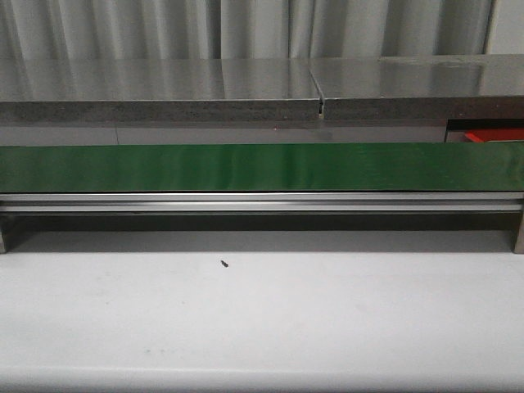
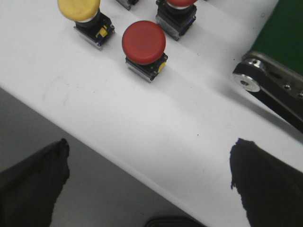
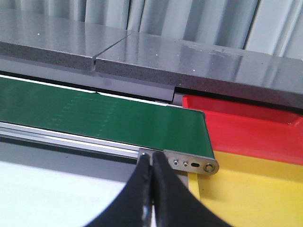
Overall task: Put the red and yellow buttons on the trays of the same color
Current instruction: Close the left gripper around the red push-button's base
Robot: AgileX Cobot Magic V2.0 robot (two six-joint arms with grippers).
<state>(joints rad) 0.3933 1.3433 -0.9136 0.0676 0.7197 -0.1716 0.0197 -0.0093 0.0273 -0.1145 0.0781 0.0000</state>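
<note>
Red button on white table beyond wide-apart left gripper, yellow button near; right gripper pressed together, empty, before red tray, yellow tray.

A long dark green belt runs across the whole width of the front view, level, with a silver rail running just beneath its near edge. Behind the belt sits a grey speckled counter whose top is split by a narrow seam right of centre. At the far right, under the counter, a small strip of the red tray shows. In front lies a white table, bare but for a tiny black speck left of centre. Pale curtains hang behind
</note>
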